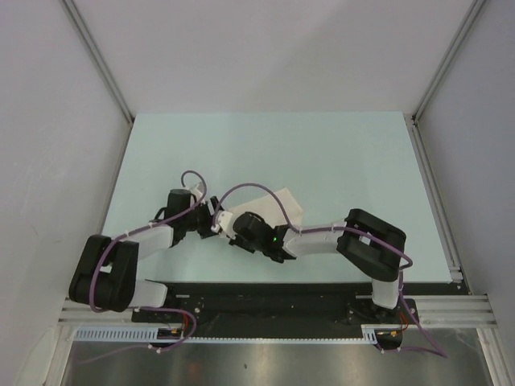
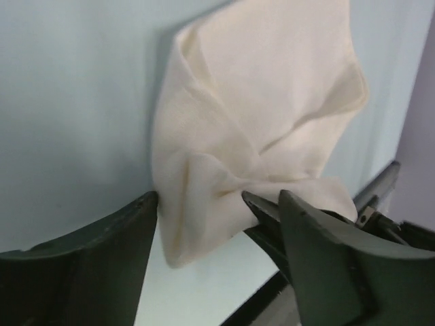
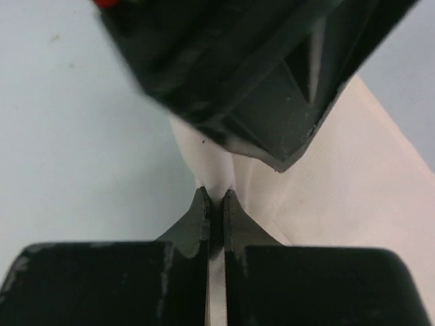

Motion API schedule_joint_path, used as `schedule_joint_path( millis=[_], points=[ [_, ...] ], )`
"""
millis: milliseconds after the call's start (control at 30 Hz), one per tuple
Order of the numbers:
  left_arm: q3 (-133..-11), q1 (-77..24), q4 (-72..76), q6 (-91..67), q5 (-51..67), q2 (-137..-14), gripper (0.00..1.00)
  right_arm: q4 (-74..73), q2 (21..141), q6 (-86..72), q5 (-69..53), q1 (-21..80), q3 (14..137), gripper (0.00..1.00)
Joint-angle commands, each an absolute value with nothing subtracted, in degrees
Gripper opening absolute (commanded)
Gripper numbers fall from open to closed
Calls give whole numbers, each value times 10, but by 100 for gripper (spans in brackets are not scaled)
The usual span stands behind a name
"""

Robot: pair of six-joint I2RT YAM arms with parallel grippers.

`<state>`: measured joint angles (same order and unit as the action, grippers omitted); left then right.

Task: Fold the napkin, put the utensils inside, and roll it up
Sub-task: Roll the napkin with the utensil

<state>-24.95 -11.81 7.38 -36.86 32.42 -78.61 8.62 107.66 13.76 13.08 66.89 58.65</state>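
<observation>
Both forearms (image 1: 153,235) angle inward, wrists nearly touching. The napkin (image 2: 258,109) lies bunched, its long axis running away ahead of the left gripper (image 2: 217,204), whose jaws stand apart astride its near end. The right gripper (image 3: 215,197) pinches that same end tight.

A cream napkin (image 2: 258,115) lies rumpled and partly folded on the pale green table (image 1: 322,153). Its near edge sits between the spread fingers of the left gripper (image 2: 217,214), and the rest stretches away ahead of them. One fold is pinched at the tips of the right gripper (image 3: 216,198).
</observation>
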Motion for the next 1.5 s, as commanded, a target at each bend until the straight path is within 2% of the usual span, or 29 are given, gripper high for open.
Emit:
schedule_joint_path(
  millis=[0,200,367,567,800,1033,1200,1467],
  points=[
    [-242,-102,4,-338,212,-722,81,-89,1087,61,-46,616,632,0],
    [-210,-91,-37,-335,135,-600,86,-134,1099,3,-212,548,670,0],
    [-169,-95,20,-325,182,-530,84,-129,1121,-49,-313,505,674,0],
    [-127,-144,90,-324,195,-499,82,-109,1151,-80,-387,460,673,0],
    [-134,-224,148,-315,157,-533,79,-92,1188,-100,-432,429,672,0],
    [-159,-241,189,-299,132,-599,66,-85,1222,-110,-454,408,679,0],
    [-173,-247,210,-299,111,-628,62,-90,1235,-109,-465,400,684,0],
    [-179,-251,244,-299,119,-667,46,-91,1251,-113,-475,395,689,0]
  ],
)
